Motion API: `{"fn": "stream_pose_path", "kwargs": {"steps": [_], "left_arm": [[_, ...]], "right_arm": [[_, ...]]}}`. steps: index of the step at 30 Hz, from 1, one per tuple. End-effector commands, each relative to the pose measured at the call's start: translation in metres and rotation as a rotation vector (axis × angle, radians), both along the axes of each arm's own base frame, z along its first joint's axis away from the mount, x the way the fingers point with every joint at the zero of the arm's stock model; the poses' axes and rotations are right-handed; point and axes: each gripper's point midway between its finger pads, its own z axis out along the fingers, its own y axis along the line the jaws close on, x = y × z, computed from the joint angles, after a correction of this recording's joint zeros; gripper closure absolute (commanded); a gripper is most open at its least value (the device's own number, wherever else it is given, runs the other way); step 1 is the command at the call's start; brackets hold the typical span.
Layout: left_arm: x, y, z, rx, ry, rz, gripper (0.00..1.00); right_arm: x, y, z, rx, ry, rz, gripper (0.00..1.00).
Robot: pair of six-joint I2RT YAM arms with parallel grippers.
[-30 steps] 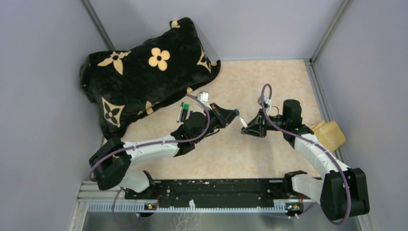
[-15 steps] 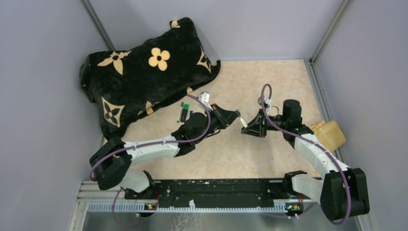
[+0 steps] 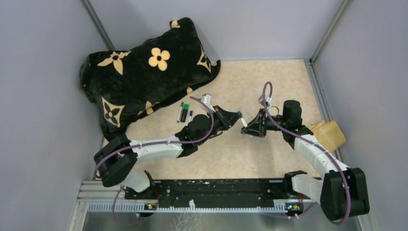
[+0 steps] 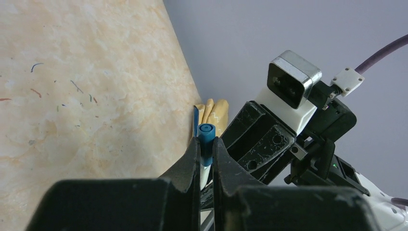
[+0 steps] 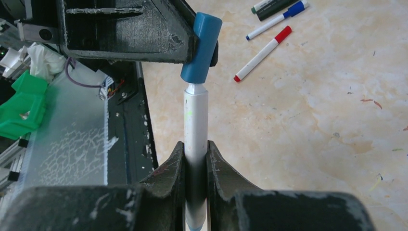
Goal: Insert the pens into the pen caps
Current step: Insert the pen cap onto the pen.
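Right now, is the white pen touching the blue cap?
Touching. The right wrist view shows the white pen meeting the blue cap, tip in its mouth, no gap.

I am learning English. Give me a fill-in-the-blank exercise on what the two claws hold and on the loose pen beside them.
1. The left claw is shut on a ___ cap.
2. The right claw is shut on a ___ pen.
3. The loose pen nearest the cap has ___ ends.
Missing words: blue; white; red.
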Motion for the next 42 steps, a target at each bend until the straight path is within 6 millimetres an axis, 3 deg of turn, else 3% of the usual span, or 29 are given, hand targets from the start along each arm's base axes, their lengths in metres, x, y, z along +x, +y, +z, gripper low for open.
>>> {"fn": "stream_pose_path", "kwargs": {"steps": [1, 8, 18, 27, 32, 36, 42], "left_arm": [[-0.016, -0.016, -0.018, 0.038, 0.007, -0.041, 1.0], [-0.026, -0.026, -0.027, 0.113, -0.081, -0.063, 1.0], [-0.061, -0.041, -0.015, 0.039, -0.144, -0.27, 1.0], [-0.053, -0.023, 0.009, 0.027, -0.151, -0.19, 0.68], [-0.05, -0.009, 0.012, 0.05, -0.155, -0.143, 0.5], [-0.056, 0.002, 0.014, 0.087, -0.192, -0.157, 0.3], [-0.063, 0.026, 0.016, 0.16, -0.286, -0.146, 0.12]], "right_arm": [[0.011, 0.004, 0.014, 0.036, -0.02, -0.044, 1.0], [0.01, 0.007, 0.027, 0.105, 0.04, -0.054, 1.0], [0.013, 0.005, 0.03, 0.07, -0.053, -0.042, 1.0], [0.004, 0.004, 0.034, 0.048, -0.132, 0.019, 1.0], [0.0, 0.004, 0.038, 0.056, -0.143, 0.04, 1.0], [-0.003, 0.003, 0.041, 0.064, -0.153, 0.06, 1.0], [-0.011, 0.003, 0.043, 0.065, -0.172, 0.117, 1.0]]}}
